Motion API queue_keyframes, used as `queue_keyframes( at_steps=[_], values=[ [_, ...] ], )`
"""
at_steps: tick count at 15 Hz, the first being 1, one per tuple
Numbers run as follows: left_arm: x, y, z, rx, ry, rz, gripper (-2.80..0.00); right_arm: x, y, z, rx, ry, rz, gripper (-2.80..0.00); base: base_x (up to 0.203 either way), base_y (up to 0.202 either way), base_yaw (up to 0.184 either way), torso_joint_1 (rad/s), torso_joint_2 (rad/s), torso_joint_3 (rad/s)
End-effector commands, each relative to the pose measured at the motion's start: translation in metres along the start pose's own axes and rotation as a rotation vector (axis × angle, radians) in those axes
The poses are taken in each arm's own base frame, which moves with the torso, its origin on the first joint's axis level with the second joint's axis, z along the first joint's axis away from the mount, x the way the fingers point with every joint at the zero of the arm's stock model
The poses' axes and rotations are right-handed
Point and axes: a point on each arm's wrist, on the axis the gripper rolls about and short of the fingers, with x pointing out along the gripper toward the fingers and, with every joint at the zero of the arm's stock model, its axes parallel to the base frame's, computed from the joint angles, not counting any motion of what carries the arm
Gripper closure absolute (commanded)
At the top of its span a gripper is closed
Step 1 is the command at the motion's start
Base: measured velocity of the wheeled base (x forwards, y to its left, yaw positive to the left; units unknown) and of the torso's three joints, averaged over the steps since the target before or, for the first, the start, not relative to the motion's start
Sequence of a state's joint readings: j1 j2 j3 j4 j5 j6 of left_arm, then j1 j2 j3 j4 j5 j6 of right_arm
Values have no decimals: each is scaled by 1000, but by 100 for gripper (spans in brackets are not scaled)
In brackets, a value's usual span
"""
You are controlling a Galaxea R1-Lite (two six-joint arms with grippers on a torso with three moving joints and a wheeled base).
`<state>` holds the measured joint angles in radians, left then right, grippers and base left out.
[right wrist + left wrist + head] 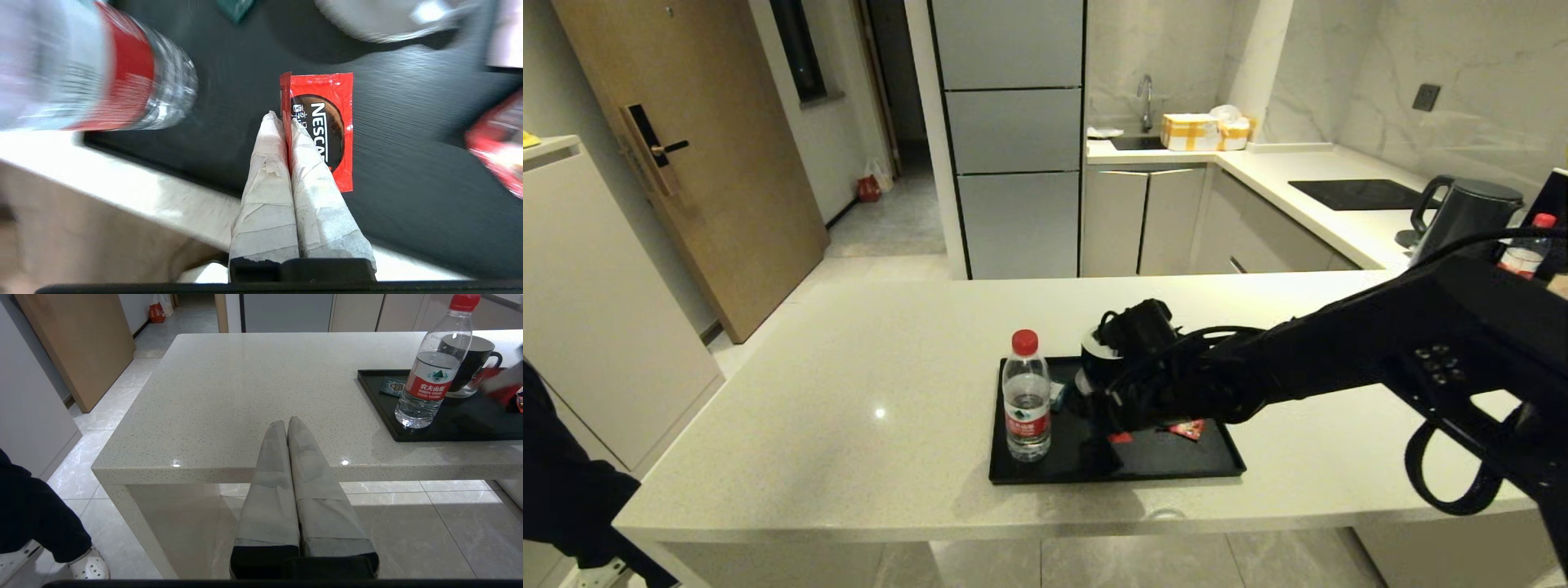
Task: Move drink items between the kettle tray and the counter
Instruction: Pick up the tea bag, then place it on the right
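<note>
My right gripper is shut on the edge of a shiny red sachet and holds it just over the front part of the black kettle tray. In the head view this sachet shows below the gripper. The second red sachet lies on the tray to the right. The clear water bottle with a red cap stands upright at the tray's left end. The off-white counter spreads all around. My left gripper is shut and empty, parked at the counter's front edge.
A black mug with a white inside stands at the back of the tray, with a teal packet beside the bottle. At the far right stand a kettle, another red-capped bottle and a black cooktop.
</note>
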<state>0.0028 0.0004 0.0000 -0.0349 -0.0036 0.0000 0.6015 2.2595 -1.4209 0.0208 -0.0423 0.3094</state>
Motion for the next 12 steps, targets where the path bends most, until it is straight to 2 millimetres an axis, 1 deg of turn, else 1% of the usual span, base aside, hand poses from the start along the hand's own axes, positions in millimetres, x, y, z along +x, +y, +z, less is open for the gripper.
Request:
queue_keyframes(
  at_steps=[1, 2, 3, 5, 6, 9, 11, 12],
  values=[
    [1, 0, -3, 0, 10, 1, 0, -53, -11, 21, 50, -98, 1, 0, 0, 0, 0, 0, 0, 0],
    [1, 0, -3, 0, 10, 1, 0, -71, -29, 23, 105, -117, -42, 0, 0, 0, 0, 0, 0, 0],
    [1, 0, -3, 0, 10, 1, 0, -82, -56, 22, 175, -122, -102, 0, 0, 0, 0, 0, 0, 0],
    [1, 0, -3, 0, 10, 1, 0, -93, -98, 14, 286, -113, -197, 0, 0, 0, 0, 0, 0, 0],
    [1, 0, -3, 0, 10, 1, 0, -95, -116, 11, 343, -107, -240, 0, 0, 0, 0, 0, 0, 0],
    [1, 0, -3, 0, 10, 1, 0, -89, -161, -3, 481, -56, -373, 0, 0, 0, 0, 0, 0, 0],
    [1, 0, -3, 0, 10, 1, 0, -78, -186, -11, 530, -19, -426, 0, 0, 0, 0, 0, 0, 0],
    [1, 0, -3, 0, 10, 1, 0, -71, -195, -16, 545, 2, -440, 0, 0, 0, 0, 0, 0, 0]
  ],
)
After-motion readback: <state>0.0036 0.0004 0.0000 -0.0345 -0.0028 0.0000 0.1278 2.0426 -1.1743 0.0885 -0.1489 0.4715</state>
